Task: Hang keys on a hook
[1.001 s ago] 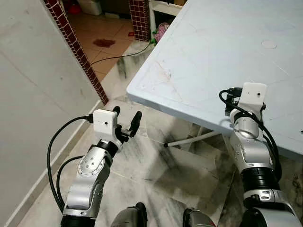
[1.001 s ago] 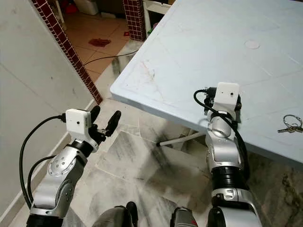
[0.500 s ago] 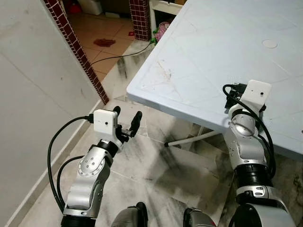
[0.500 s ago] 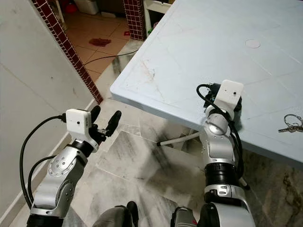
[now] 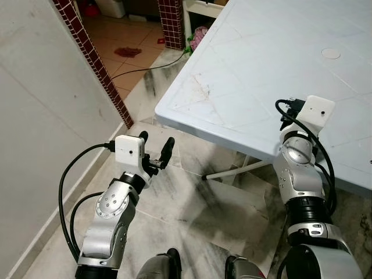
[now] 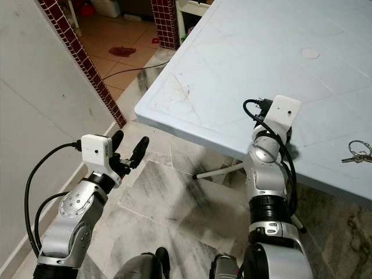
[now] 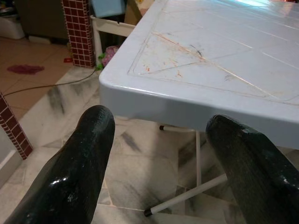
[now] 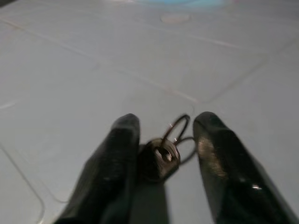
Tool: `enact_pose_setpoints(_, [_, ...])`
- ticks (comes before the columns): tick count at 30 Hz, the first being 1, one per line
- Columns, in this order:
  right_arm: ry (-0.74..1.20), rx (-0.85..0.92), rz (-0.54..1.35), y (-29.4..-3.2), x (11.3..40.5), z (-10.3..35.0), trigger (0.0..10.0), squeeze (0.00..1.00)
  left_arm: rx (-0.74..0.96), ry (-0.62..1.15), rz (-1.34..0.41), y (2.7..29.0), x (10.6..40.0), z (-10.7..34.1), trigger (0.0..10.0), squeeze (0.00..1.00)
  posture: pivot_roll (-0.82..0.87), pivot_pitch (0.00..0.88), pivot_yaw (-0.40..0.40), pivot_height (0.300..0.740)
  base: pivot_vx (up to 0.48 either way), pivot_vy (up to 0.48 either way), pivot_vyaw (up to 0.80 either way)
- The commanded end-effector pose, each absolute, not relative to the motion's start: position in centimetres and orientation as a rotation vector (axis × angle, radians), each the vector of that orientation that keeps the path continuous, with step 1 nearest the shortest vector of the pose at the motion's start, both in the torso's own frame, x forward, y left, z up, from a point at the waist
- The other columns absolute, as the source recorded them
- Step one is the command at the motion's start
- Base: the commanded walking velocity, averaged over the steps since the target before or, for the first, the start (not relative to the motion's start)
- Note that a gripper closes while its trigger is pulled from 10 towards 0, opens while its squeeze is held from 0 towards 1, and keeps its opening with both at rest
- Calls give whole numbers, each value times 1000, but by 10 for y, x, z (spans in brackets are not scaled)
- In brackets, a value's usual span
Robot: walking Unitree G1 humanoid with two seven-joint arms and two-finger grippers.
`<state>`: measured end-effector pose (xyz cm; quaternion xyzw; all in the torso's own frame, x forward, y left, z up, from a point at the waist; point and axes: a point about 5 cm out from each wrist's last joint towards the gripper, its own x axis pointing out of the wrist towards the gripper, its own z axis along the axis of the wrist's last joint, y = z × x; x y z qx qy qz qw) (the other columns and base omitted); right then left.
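The left gripper (image 5: 156, 150) hangs spread and empty over the marble floor (image 5: 192, 197), clear of the work, while the right gripper (image 8: 166, 140), fingers parted, lines up on the keys (image 6: 357, 152) lying on the pale plastic table (image 5: 256, 64), presumably to grasp them.

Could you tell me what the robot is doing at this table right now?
The right gripper is over the table, fingers open on either side of the keys, which lie on the tabletop, not yet gripped. The left gripper hangs open over the floor beside the table corner. No hook can be seen.
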<state>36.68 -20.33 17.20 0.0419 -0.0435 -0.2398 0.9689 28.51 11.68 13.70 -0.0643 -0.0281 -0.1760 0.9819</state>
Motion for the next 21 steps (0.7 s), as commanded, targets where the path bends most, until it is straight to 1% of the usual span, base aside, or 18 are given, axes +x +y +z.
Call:
enact_pose_setpoints(1, [-75, 108, -488, -200, 367, 169, 0, 0, -112, -51, -343, 121, 282, 135, 10000, 0, 51, 225, 125, 740, 0, 0, 0])
enact_pose_setpoints(21, [-58, 156, -512, -203, 367, 168, 0, 0, -113, -49, -345, 119, 282, 135, 10000, 0, 44, 225, 122, 740, 0, 0, 0])
